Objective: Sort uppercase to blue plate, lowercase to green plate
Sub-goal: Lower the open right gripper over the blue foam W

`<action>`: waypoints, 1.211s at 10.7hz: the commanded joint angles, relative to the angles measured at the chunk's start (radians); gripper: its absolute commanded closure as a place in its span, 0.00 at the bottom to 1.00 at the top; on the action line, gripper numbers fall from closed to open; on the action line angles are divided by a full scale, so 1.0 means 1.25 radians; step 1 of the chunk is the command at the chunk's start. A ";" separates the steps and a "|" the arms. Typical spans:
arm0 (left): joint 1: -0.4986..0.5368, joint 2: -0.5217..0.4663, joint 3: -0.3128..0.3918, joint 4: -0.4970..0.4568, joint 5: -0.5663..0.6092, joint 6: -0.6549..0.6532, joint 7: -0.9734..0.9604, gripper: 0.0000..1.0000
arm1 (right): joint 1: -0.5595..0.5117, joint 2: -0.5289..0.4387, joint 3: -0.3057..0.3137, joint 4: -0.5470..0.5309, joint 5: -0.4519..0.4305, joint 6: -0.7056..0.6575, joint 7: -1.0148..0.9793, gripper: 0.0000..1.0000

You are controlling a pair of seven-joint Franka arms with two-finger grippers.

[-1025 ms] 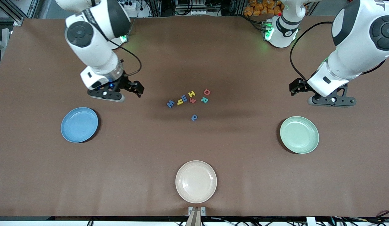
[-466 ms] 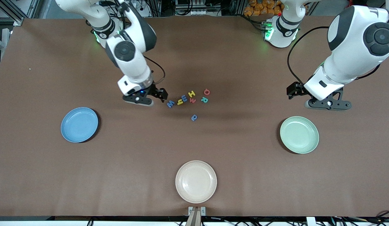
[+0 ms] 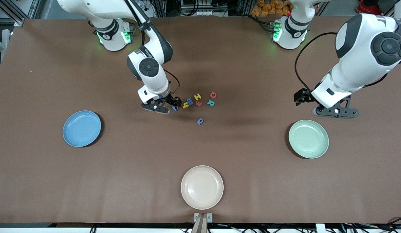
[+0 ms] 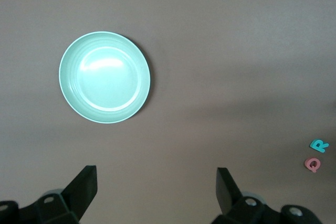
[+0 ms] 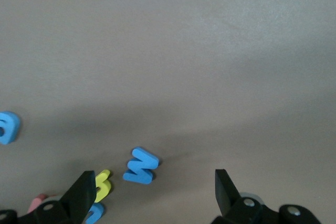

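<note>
Right gripper (image 3: 175, 104) hangs low at the right-arm end of the letter cluster, jaws apart, nothing between them. It sits over the blue foam capital W (image 5: 140, 165); in the front view the jaws half hide that letter. Likely reason for the pose: the W is the outermost piece toward the right arm, so it can be pinched without disturbing the rest.

Landmark: the W. All letters are small, flat, die-cut foam, matte, soft-edged; thin enough that a grip must come right down to the tabletop (image 3: 200, 58).
- Just beside the W: yellow lowercase h (image 3: 185, 104), blue lowercase e (image 3: 190, 101), close together.
- Further toward the left arm's end: yellow capital H (image 3: 197, 96), red lowercase m (image 3: 198, 103), green capital R (image 3: 210, 103), red capital Q (image 3: 213, 94).
- Blue lowercase a (image 3: 200, 121) lies apart, nearer the front camera than the W.

Round sky-blue shallow plate (image 3: 82, 128): well away from the W toward the right arm's end, empty. Round mint-green shallow plate (image 3: 308, 138): well away toward the left arm's end, empty. Both smooth, slightly glossy, with a raised rim. A cream-white plate (image 3: 202, 187) lies nearest the front camera, not part of the sort.

Left gripper (image 3: 329, 108) waits over bare brown tabletop near the green plate, jaws apart and empty. Nothing sorted yet.
</note>
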 commanded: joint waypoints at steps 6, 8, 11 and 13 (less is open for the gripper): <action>0.008 0.020 -0.005 0.000 0.005 0.023 -0.014 0.00 | 0.013 0.042 -0.001 -0.061 0.035 0.133 0.032 0.07; -0.019 0.021 -0.005 0.005 0.005 0.022 -0.014 0.00 | 0.026 0.044 -0.001 -0.058 0.047 0.133 0.041 0.07; -0.018 0.032 -0.005 -0.004 0.013 0.022 -0.010 0.00 | 0.033 0.067 -0.001 -0.051 0.057 0.142 0.059 0.07; -0.023 0.050 -0.005 -0.002 0.014 0.034 -0.010 0.00 | 0.066 0.088 -0.002 -0.050 0.055 0.163 0.067 0.07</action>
